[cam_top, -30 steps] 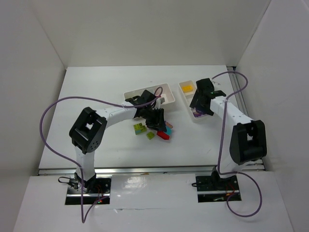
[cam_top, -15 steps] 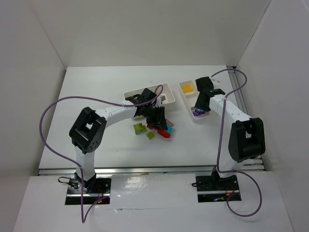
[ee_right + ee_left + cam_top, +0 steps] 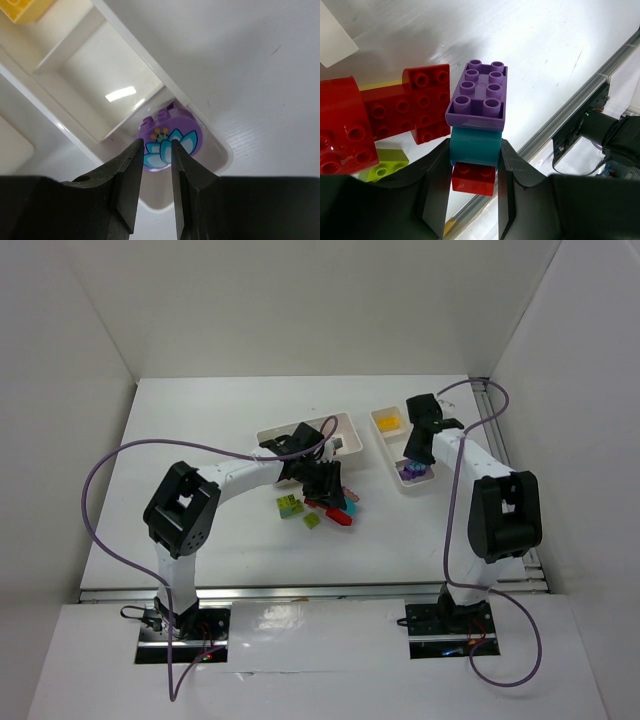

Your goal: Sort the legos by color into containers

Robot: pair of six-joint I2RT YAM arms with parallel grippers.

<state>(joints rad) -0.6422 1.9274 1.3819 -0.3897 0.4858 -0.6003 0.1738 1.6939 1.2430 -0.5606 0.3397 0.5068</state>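
My left gripper is shut on a teal-blue lego with a purple lego stacked on top of it. A small red lego shows below the teal one. Red legos and a lime green one lie to the left. In the top view this gripper sits over the loose pile. My right gripper is partly open and empty above a round purple lego with a flower print, which lies in the end compartment of the narrow container. A yellow lego lies in its far compartment.
The wider white container stands behind the pile, partly hidden by the left arm. Lime green legos and a red one lie on the table in front of it. White walls close in the table on three sides.
The right gripper's jaws have closed only partway with nothing in them, and that arm has shifted slightly toward the back over the narrow container. The left gripper keeps its grip and has barely moved.
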